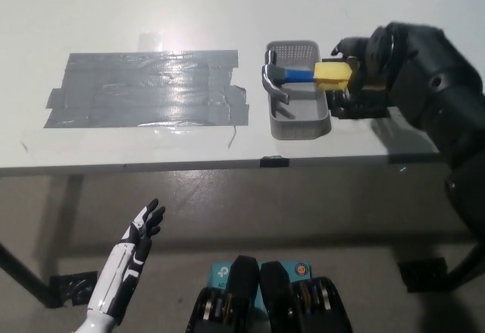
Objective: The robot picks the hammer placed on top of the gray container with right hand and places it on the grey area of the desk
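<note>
The hammer (292, 76) lies across the top of the gray container (298, 127), its metal head at the left rim and its blue and yellow handle pointing right. My black right hand (362, 71) sits over the right end of the yellow handle and hides it. The grip itself is not visible. The grey taped area (144, 90) covers the desk's left half, a narrow gap from the container. Low at the left, below the desk's front edge, my white left hand (141, 231) rests open and holds nothing.
The white desk (379, 7) ends at a front edge carrying a small black marker (273, 161). A dark patch (364, 108) lies on the desk under my right hand. Below the edge, the floor and the desk's legs are visible.
</note>
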Robot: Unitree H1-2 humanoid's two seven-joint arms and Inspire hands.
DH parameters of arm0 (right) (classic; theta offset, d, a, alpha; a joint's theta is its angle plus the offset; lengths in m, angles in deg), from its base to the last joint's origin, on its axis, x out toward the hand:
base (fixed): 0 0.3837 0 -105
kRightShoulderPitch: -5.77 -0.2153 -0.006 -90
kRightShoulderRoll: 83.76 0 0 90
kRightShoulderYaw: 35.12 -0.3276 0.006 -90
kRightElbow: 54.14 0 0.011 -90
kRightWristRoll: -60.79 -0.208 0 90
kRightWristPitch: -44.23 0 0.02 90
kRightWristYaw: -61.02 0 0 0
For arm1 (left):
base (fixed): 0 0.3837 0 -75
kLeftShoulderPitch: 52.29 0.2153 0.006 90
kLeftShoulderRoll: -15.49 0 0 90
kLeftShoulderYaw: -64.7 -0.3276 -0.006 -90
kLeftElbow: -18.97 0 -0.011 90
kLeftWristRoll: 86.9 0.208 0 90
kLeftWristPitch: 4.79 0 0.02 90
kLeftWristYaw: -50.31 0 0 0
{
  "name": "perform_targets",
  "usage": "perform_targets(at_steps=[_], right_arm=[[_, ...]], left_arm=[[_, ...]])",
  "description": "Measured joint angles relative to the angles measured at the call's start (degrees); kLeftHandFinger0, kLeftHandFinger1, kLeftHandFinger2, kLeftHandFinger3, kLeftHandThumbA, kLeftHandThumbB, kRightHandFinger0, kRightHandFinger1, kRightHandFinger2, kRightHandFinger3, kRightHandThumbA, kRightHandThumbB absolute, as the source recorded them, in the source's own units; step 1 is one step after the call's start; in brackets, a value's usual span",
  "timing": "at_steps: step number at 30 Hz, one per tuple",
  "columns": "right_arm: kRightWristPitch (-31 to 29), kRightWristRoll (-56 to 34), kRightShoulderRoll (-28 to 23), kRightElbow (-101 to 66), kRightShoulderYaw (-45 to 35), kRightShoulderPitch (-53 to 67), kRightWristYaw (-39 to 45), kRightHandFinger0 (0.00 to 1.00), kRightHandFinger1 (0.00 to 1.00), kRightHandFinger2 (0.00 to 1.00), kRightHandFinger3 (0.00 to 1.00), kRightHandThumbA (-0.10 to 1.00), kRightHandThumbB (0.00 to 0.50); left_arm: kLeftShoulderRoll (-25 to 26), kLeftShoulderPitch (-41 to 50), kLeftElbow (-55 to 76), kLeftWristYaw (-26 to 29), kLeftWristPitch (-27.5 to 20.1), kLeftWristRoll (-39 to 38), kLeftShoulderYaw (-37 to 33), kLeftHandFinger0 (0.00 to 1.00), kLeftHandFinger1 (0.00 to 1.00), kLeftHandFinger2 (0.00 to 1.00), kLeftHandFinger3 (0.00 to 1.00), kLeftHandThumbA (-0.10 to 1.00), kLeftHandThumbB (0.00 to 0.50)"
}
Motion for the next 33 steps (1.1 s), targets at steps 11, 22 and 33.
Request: perform_targets(at_steps=[11, 22, 33], right_arm=[[-1.8, 0.0, 0.8, 0.0, -1.1, 3.3, -12.5, 0.0, 0.02, 0.12, 0.31, 0.18, 0.253], [-5.4, -0.5, 0.8, 0.0, -6.0, 5.9, -22.3, 0.04, 0.52, 0.83, 0.5, -0.1, 0.151], [-11.1, -3.2, 0.2, -1.4, -15.2, 3.1, -29.5, 0.0, 0.35, 0.74, 0.79, -0.1, 0.124]], left_arm=[[0.1, -0.3, 0.0, 0.0, 0.5, 0.0, -0.2, 1.0, 1.0, 1.0, 1.0, 1.0, 0.387], [0.9, -1.0, 0.0, -0.3, 1.5, 0.0, -0.6, 1.0, 1.0, 1.0, 1.0, 1.0, 0.355], [2.1, -1.9, 0.2, -1.2, 2.0, 0.1, -1.8, 1.0, 1.0, 1.0, 1.0, 1.0, 0.361]])
